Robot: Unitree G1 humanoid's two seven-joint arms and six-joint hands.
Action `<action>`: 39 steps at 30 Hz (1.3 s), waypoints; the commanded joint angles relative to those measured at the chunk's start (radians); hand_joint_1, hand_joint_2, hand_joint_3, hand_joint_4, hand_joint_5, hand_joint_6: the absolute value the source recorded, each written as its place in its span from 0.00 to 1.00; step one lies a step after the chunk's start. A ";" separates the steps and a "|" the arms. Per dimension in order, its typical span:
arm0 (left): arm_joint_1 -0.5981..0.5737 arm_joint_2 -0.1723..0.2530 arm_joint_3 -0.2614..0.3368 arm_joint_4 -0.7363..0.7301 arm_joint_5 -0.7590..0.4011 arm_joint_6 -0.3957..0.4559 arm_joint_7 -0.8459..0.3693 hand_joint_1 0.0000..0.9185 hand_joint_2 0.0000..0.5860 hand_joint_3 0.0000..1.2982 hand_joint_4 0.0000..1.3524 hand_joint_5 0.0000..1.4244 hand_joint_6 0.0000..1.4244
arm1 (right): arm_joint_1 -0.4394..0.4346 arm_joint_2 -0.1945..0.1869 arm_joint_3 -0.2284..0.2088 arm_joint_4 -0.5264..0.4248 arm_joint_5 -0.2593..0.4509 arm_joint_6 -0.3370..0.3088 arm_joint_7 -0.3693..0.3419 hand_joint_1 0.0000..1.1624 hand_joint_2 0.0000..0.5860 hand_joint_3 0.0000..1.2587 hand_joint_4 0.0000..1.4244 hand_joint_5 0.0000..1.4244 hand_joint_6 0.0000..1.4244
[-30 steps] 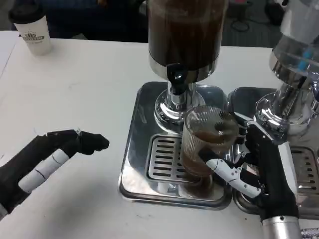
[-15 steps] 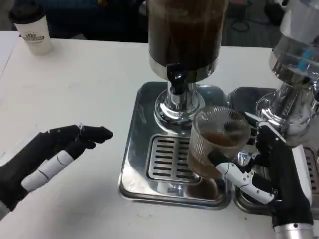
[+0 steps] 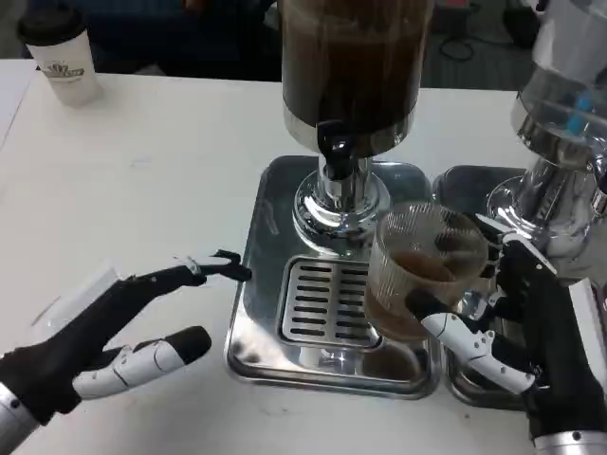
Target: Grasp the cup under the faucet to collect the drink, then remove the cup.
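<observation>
Both hands low, right hand (image 3: 517, 332) gripping cup (image 3: 420, 272)

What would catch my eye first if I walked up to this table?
Probably the big drink dispenser at the centre, full of dark liquid, standing on a shiny metal tray. Just to its right, the right hand holds a ribbed clear cup partly filled with brown drink.

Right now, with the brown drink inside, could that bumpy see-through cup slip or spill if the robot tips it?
Probably, yes. The cup has no lid and is roughly half full of brown drink, so tilting would likely spill it. Its clear ribbed wall looks rigid, and the ribs may help the right hand grip. The liquid likely makes it heavier than it looks.
</observation>
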 commanded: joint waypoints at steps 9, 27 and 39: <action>0.083 0.072 -0.010 -0.123 0.179 -0.140 0.118 0.00 0.08 0.02 0.00 0.00 0.00 | 0.045 -0.004 -0.014 -0.131 0.039 0.010 0.024 0.74 0.31 0.51 0.55 0.72 0.94; 0.143 0.101 -0.031 -0.209 0.163 -0.188 0.160 0.00 0.05 0.00 0.00 0.00 0.00 | 0.155 -0.012 -0.020 -0.244 0.059 0.029 0.075 0.76 0.29 0.53 0.56 0.72 0.95; 0.185 0.120 -0.054 -0.239 0.145 -0.232 0.157 0.00 0.06 0.00 0.00 0.00 0.00 | 0.210 -0.014 -0.029 -0.330 0.069 0.017 0.088 0.78 0.28 0.54 0.57 0.73 0.96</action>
